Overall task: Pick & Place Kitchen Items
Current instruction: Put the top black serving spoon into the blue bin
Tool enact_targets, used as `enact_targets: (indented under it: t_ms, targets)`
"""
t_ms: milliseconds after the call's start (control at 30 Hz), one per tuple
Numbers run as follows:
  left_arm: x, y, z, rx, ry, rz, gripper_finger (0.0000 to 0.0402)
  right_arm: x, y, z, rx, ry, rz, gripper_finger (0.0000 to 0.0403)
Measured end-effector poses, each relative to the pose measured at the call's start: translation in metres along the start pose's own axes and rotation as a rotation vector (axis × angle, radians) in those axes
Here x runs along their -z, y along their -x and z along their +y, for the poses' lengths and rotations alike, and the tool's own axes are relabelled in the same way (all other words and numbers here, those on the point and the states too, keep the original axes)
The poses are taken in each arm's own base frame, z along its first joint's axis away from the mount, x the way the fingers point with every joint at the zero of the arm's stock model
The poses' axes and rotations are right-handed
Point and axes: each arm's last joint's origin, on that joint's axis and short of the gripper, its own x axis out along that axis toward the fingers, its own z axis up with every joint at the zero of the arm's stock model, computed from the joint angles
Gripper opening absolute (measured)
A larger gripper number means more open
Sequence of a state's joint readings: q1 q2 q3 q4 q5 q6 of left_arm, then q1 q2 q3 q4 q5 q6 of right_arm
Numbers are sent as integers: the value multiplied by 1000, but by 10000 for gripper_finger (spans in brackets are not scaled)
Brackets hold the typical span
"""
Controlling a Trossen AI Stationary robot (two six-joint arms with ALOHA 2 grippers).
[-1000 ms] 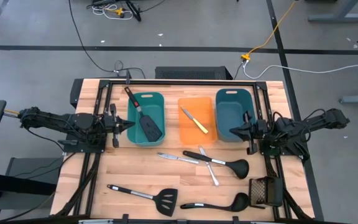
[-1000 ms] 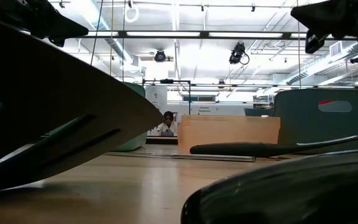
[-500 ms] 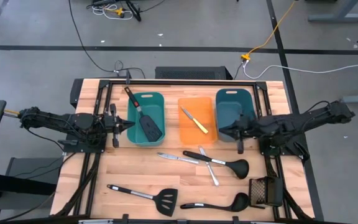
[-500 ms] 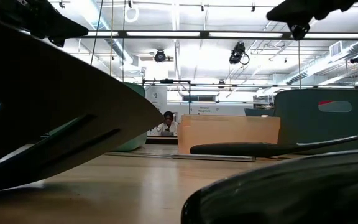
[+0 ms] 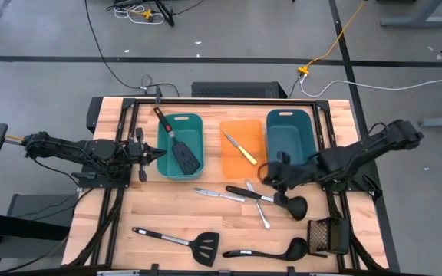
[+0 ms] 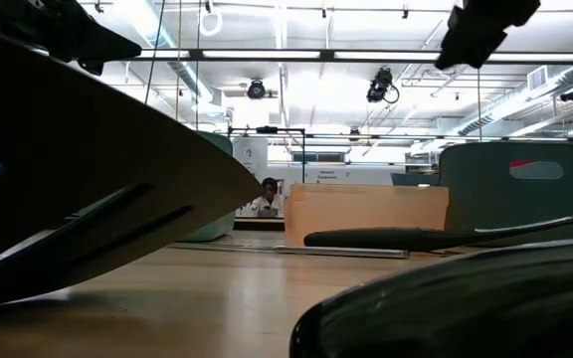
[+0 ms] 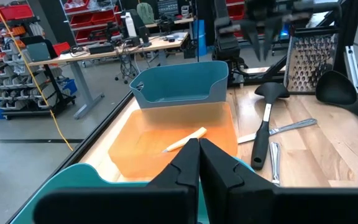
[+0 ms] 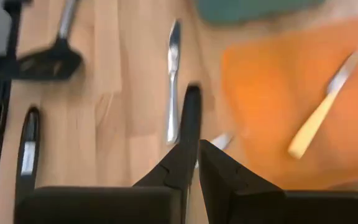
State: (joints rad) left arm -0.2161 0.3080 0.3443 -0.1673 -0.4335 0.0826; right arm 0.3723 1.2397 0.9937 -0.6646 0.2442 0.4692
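Two narrow-fingered grippers, left, right, wooden table, concrete floor

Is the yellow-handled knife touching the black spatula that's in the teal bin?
Apart. In the high view the yellow-handled knife lies in the orange bin, while the black spatula lies in the separate left teal bin.

The right gripper, fingers slightly apart, hovers above a black ladle handle, beside a silver knife.
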Motion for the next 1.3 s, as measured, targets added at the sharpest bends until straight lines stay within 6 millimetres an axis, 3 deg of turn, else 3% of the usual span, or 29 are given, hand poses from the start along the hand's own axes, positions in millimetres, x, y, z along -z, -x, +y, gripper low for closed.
enact_targets:
  t_ms: [367, 667, 800, 1300]
  targets:
    - [0, 0, 0, 0, 0, 0, 12, 17, -40, 13, 9, -143, 401, 60]
    - [0, 0, 0, 1, 19, 1, 14, 22, -65, 16, 21, -137, 465, 193]
    - [0, 0, 0, 1, 19, 1, 15, 24, -73, 16, 55, -126, 477, 230]
    - [0, 0, 0, 1, 17, 1, 16, 42, -107, 15, 173, -62, 603, 205]
